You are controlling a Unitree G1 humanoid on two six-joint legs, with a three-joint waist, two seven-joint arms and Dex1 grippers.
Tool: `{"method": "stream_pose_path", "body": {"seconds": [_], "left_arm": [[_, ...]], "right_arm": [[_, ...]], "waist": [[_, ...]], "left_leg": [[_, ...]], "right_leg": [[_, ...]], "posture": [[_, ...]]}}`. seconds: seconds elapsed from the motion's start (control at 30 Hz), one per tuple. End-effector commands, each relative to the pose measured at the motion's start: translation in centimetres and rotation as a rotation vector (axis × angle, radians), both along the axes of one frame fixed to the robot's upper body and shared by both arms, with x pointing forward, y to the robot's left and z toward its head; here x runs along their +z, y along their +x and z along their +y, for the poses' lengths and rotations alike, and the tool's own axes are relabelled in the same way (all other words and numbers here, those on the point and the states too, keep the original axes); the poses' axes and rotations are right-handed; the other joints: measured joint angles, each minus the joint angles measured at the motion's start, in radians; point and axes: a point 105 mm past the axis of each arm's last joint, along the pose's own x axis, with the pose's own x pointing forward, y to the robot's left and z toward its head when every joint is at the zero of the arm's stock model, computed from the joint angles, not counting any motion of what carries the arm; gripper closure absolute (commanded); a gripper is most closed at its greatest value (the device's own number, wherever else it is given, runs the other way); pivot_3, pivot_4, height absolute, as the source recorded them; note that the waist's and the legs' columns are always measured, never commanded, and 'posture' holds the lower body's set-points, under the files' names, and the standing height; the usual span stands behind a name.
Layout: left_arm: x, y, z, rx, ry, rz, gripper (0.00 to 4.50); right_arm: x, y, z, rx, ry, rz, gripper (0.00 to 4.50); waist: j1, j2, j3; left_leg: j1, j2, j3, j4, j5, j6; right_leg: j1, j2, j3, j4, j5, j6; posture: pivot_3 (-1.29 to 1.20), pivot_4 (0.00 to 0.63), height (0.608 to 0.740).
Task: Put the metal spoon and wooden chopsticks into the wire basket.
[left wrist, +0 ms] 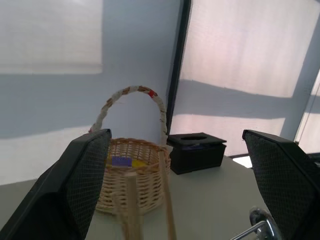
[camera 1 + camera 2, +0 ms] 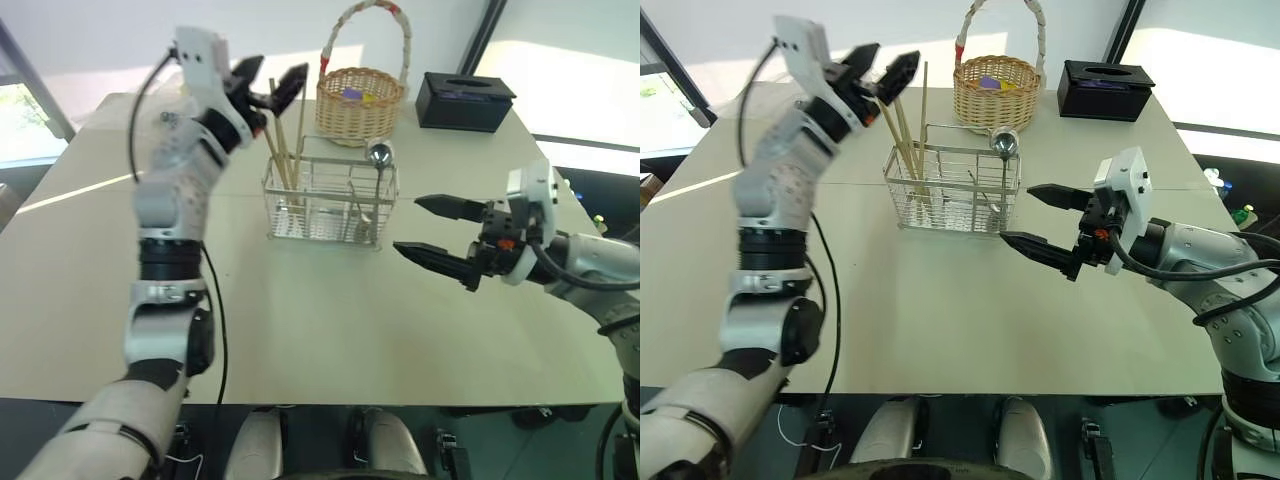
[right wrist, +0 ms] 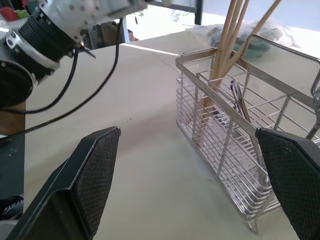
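Note:
The wire basket (image 2: 330, 205) stands mid-table. The wooden chopsticks (image 2: 283, 150) stand upright in its left compartment, leaning a little and reaching well above the rim. The metal spoon (image 2: 379, 156) stands at its right end, bowl up. My left gripper (image 2: 272, 82) is open, hovering at the chopsticks' tops; in the left wrist view the stick tips (image 1: 132, 205) rise between the two fingers without touching them. My right gripper (image 2: 408, 226) is open and empty, level with the table just right of the wire basket (image 3: 235, 130) and pointing at it.
A round wicker basket (image 2: 360, 100) with a tall looped handle stands behind the wire basket. A black tissue box (image 2: 465, 100) sits at the back right. The pale table (image 2: 300, 330) has bare room in front and to the left.

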Motion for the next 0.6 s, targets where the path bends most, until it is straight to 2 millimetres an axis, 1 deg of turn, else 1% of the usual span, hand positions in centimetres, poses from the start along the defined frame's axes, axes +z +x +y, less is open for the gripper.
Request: {"method": "stream_pose_path", "body": {"seconds": [0.03, 0.1, 0.17, 0.23, 0.27, 0.3, 0.33, 0.37, 0.43, 0.5, 0.6], "left_arm": [[4.8, -3.0, 2.3, -0.045, 0.093, -0.112, 0.03], [4.9, -5.5, 4.6, -0.114, 0.264, -0.105, 0.03], [3.8, -8.0, 6.5, -0.174, 0.443, -0.066, 0.03], [2.5, -9.4, 7.6, -0.198, 0.549, -0.041, 0.03], [1.0, -10.2, 8.7, -0.213, 0.595, 0.021, 0.03], [0.0, -10.8, 9.2, -0.227, 0.623, 0.068, 0.03], [-1.7, -11.6, 10.2, -0.227, 0.674, 0.132, 0.03], [-3.9, -12.7, 11.1, -0.244, 0.738, 0.201, 0.03], [-6.2, -14.3, 11.8, -0.269, 0.800, 0.264, 0.03], [-7.0, -14.5, 12.0, -0.243, 0.801, 0.272, 0.03], [-7.6, -13.5, 12.6, -0.142, 0.813, 0.272, 0.03]], "right_arm": [[0.7, 0.1, -0.1, 0.002, 0.003, -0.037, 0.00], [0.5, 0.4, -0.5, -0.005, -0.007, -0.034, 0.00], [0.2, 0.7, -1.0, -0.012, -0.026, -0.032, 0.00], [0.1, 0.9, -1.2, -0.013, -0.031, -0.032, 0.00], [0.1, 1.1, -1.4, -0.014, -0.030, -0.031, 0.00], [0.1, 1.2, -1.6, -0.014, -0.030, -0.031, 0.00], [0.1, 1.3, -1.8, -0.016, -0.032, -0.030, 0.00], [0.1, 1.5, -2.0, -0.017, -0.040, -0.030, 0.00], [-0.1, 1.8, -2.1, -0.011, -0.057, -0.030, 0.00], [-0.1, 1.7, -1.8, 0.003, -0.060, -0.033, 0.00], [0.0, 1.6, -1.3, 0.016, -0.045, -0.041, 0.00]], "waist": [[-0.008, 0.001, 0.001], [-0.018, 0.002, 0.001], [-0.026, 0.003, 0.001], [-0.028, 0.006, 0.001], [-0.023, 0.007, 0.001], [-0.019, 0.008, 0.002], [-0.017, 0.008, 0.002], [-0.019, 0.009, 0.002], [-0.022, 0.010, 0.003], [-0.017, 0.008, 0.004], [-0.010, 0.008, 0.004]], "left_leg": [[0.000, 0.000, 0.000, 0.000, 0.000, 0.000], [0.000, 0.000, 0.000, -0.001, 0.000, 0.000], [0.000, 0.000, 0.000, -0.001, 0.000, 0.000], [0.000, 0.000, 0.002, -0.002, 0.000, 0.000], [0.001, 0.000, 0.002, -0.002, 0.000, 0.000], [0.001, 0.000, 0.002, -0.002, 0.000, 0.000], [0.001, 0.000, 0.002, -0.002, 0.000, 0.000], [0.001, 0.000, 0.001, -0.001, 0.000, 0.000], [0.001, 0.001, 0.003, -0.002, 0.000, 0.000], [0.000, 0.002, 0.003, -0.002, 0.000, -0.001], [-0.001, 0.001, 0.001, -0.001, 0.000, -0.001]], "right_leg": [[-0.001, 0.000, 0.000, 0.000, 0.000, 0.000], [0.000, 0.000, 0.000, 0.000, 0.000, 0.000], [0.000, 0.000, 0.000, 0.000, 0.000, 0.000], [0.000, 0.000, 0.001, 0.000, 0.000, 0.000], [0.000, -0.001, 0.001, -0.002, 0.000, -0.001], [0.000, -0.001, 0.001, -0.002, -0.001, -0.001], [0.000, -0.001, 0.001, -0.002, -0.002, -0.004], [0.000, -0.001, 0.001, -0.001, -0.003, -0.004], [-0.002, -0.001, 0.002, -0.003, -0.003, -0.005], [-0.004, -0.001, 0.001, -0.002, -0.004, -0.006], [-0.006, -0.001, 0.000, -0.003, -0.004, -0.006]], "posture": [[0.00, 0.150, 0.712], [0.00, 0.150, 0.712], [0.00, 0.150, 0.712], [0.00, 0.150, 0.712], [0.00, 0.150, 0.712], [0.00, 0.150, 0.712], [0.00, 0.150, 0.712], [0.00, 0.150, 0.712], [0.00, 0.150, 0.712], [0.00, 0.150, 0.712], [0.00, 0.150, 0.712]]}}
